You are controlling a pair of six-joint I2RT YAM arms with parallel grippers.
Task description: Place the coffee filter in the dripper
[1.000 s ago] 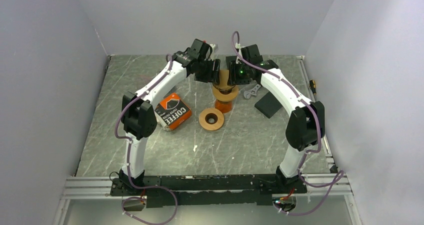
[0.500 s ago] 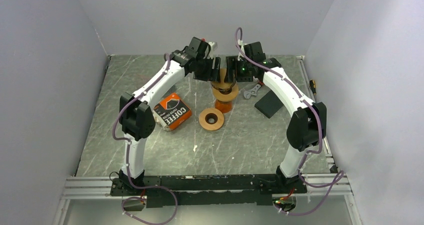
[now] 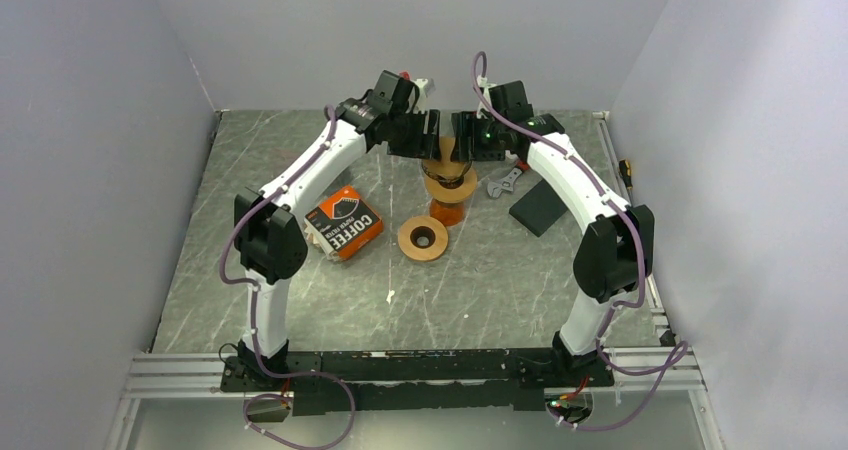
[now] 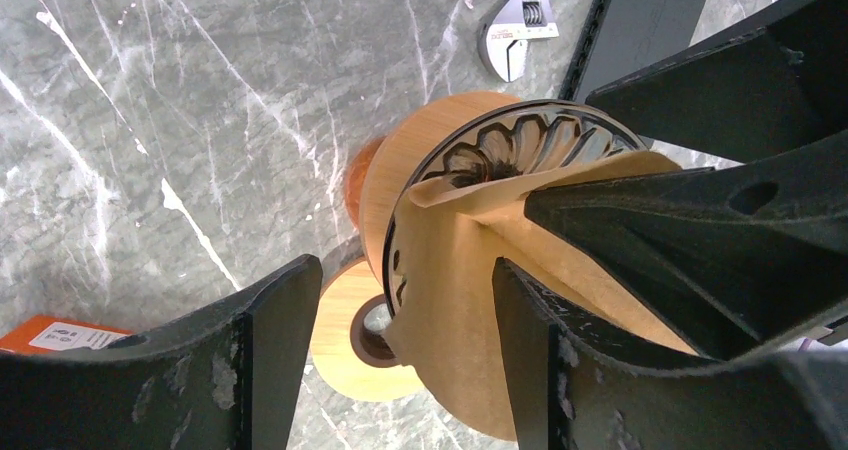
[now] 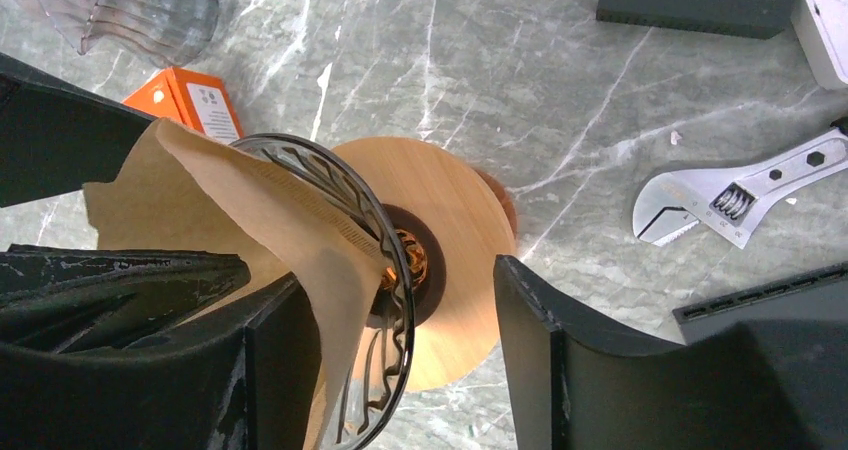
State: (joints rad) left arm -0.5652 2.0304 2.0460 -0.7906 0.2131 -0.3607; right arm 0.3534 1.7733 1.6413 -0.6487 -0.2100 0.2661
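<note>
From above, both arms have lifted a touch since a second ago, wrists drawing up and back, while the coffee filter (image 3: 447, 152) stays put, standing out of the dripper (image 3: 449, 178). The left gripper (image 3: 428, 138) and right gripper (image 3: 460, 138) flank it. To me that looks like letting go: the paper is in, but hardly seated. Through the left wrist camera, the left fingers (image 4: 262, 370) stand spread, the brown paper (image 4: 450, 290) between them with a gap on one side, so nothing is clamped. Half the dripper's ribbed glass (image 4: 520, 140) still shows bare beside it. The right wrist camera shows its fingers (image 5: 540, 360) parted wide too, around the rim and wooden collar (image 5: 450, 210). The filter (image 5: 250, 210) is opened up, its long axis running steeply upward, narrow end down in the cone and wide edge leaning out over the rim on the left arm's side.
</note>
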